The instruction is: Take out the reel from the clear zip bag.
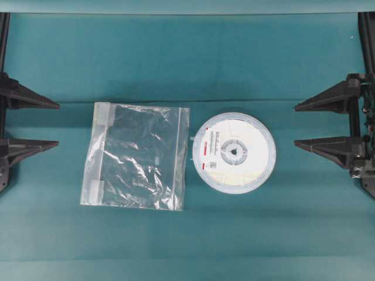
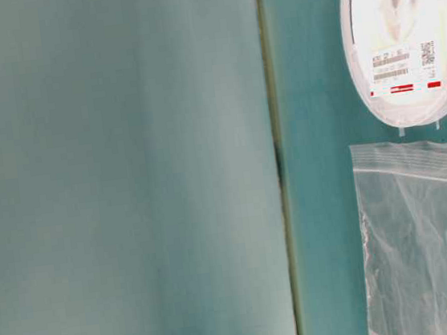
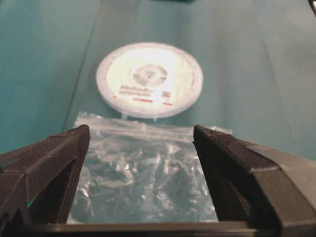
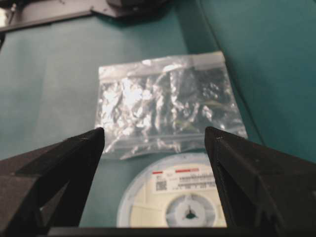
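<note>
Reel (image 1: 234,151) position: flat on the teal worktop (image 1: 176,58), fully outside the clear zip bag (image 1: 137,156), just beside the bag's zip-strip edge with a narrow gap between them. The bag lies flat and appears empty. Judged from this layout, the extraction step is complete.

Pincer state: left pincer (image 1: 32,124) released, jaws spread wide, holding nothing, parked well apart from the bag at the left edge. Right pincer (image 1: 321,124) likewise released and empty, well apart from the reel at the right edge.

Risks from here:
- Any further advance of either pincer could nudge the reel back against the bag mouth or slide the light, crinkly bag over the reel's rim.
- The bag, being thin, may shift with slight contact.

View differences: the overhead view alone shows both pincers and their clearance. The table-level view shows neither pincer but renders the reel's label (image 2: 403,68) and red stripe most legibly. The wrist views show the bag's wrinkles.
</note>
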